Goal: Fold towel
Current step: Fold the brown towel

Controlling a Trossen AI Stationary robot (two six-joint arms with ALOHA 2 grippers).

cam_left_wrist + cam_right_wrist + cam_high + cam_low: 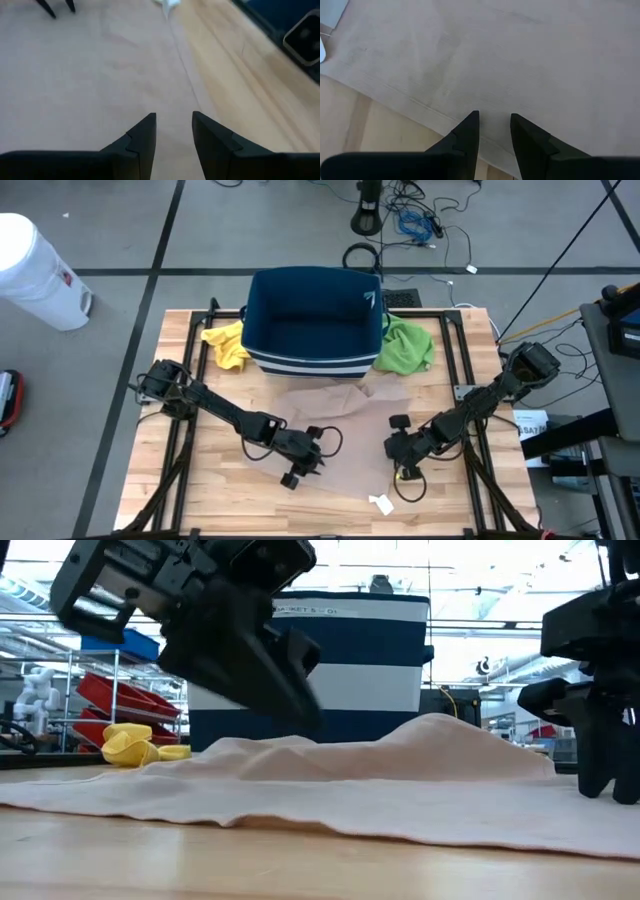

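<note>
From above, one beige towel (335, 442) lies spread and rumpled on the wooden bench (180, 490), its far edge bunched up against a dark blue bin (313, 320) with a white stripe. Two other cloths sit beside that bin: a yellow cloth (226, 343) on one side, a green cloth (407, 346) on the other. The left gripper (300, 465) is low over the towel's left part and the right gripper (405, 455) low over its right part, both arms reaching in from the bench's sides. A small white tag (381, 503) lies at the towel's near edge. Off the bench stand a white bin (35, 272) and a tangle of cables (415, 220) on the floor.

At bench height the towel (330, 785) rises in a soft hump in front of the striped bin (330, 660), which blocks the middle of the room behind. The left gripper (290, 690) hangs above the fabric; the right gripper (605, 770) stands at the towel's edge. The yellow cloth (135, 745) shows to one side.

The left wrist camera shows two dark fingers (142, 137) parted by a narrow gap with nothing between them, over towel (90, 75) and bare wood.

The right wrist camera shows the same: two fingers (465, 132) slightly apart, holding nothing, over the towel's hem (420, 107).
</note>
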